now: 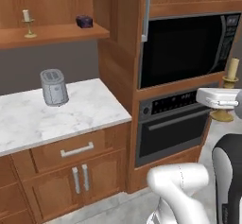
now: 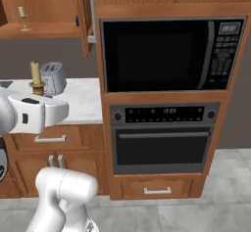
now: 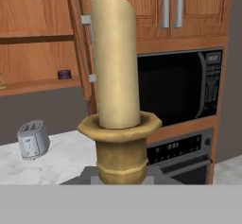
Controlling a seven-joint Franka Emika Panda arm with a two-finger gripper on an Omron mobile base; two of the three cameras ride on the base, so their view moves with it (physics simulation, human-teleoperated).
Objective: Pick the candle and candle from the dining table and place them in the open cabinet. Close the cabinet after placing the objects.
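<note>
Your gripper (image 3: 122, 183) seemingly clenched the thick candle (image 3: 116, 62) by its brass base, fingertips hidden. Swinging toward the open cabinet (image 1: 52, 33) at ten o'clock, it was still far from the thin candle (image 1: 27, 21).

- Arm raised from the base, elbow bent, white forearm and hand held roughly level.
- Gripper (image 1: 227, 106) clamped narrow on the brass base of the thick cream candle (image 3: 115, 62), carried upright.
- Hand (image 2: 37, 112) well clear of the tabletop (image 1: 85, 109), in mid-air.
</note>
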